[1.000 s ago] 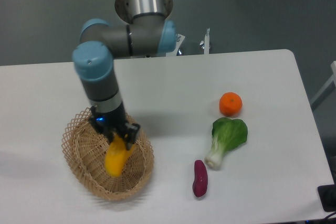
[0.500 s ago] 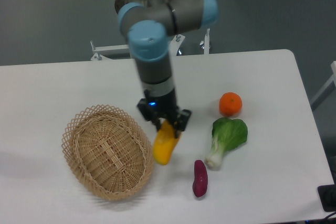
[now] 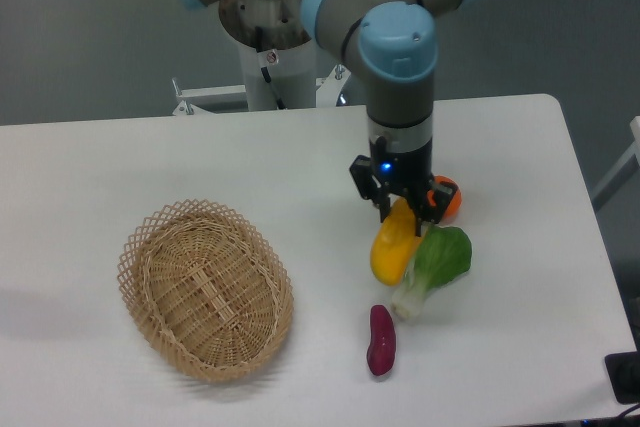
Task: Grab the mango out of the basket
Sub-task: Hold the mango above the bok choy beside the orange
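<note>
**Mango carried clear of the basket and across the table**

Fixed camera: The gripper [image 3: 403, 209] was pinching the mango [image 3: 393, 247] by its upper end, the yellow fruit hanging tilted below the jaws. A second before, the same grip had held the fruit low inside the basket [image 3: 205, 287]; half a second before, it hung just past the basket's right rim. At this moment the arm had swung further right, so the mango hung well apart from the basket, in front of the bok choy [image 3: 432, 264] and close to the orange [image 3: 445, 198], which was partly hidden behind the gripper. The basket sat with nothing in it on the left of the table. From this the pick appeared done: the fruit was out and held, and the only remaining concern was whether the grip near one end would keep it from slipping or swinging.

The table [image 3: 150, 167] was a white, smooth top with rounded corners. A purple sweet potato [image 3: 381, 340] lay near the front edge, just below the bok choy's stalk. Behind the table the floor was dull grey-green, with the arm's base post standing at the rear edge.
</note>
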